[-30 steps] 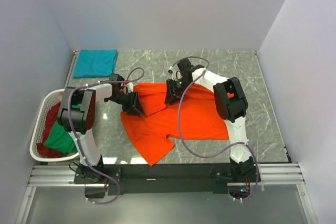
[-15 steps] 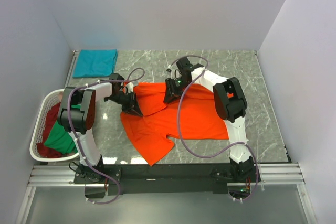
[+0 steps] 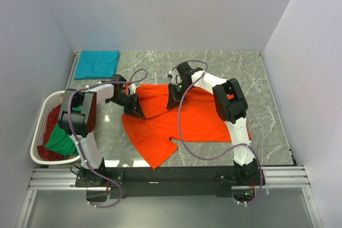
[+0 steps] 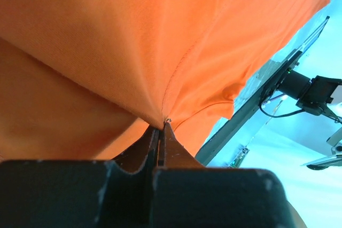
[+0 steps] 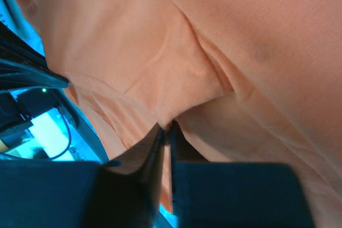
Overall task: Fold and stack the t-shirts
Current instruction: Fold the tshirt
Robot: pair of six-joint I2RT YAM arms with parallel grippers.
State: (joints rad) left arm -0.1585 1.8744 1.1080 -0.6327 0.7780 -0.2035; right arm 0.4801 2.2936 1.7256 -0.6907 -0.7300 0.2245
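Both sets of jaws are pressed together, and each pinches a small fold of the orange t-shirt. The left jaws pinch its left edge. The right jaws pinch it near its middle, with only a thin crack between them.

Closest is a black rail where the left arm and the right arm are bolted on. Past it is the grey marble desk. The orange t-shirt lies spread out in the middle of the desk, with one sleeve pointing at the rail.

At the desk's left side sits a white laundry basket. A green t-shirt lies in it on a dark red t-shirt. In the far left corner a teal t-shirt lies folded flat. Plain pale walls stand on three sides.

I count two arms, four t-shirts and one basket.
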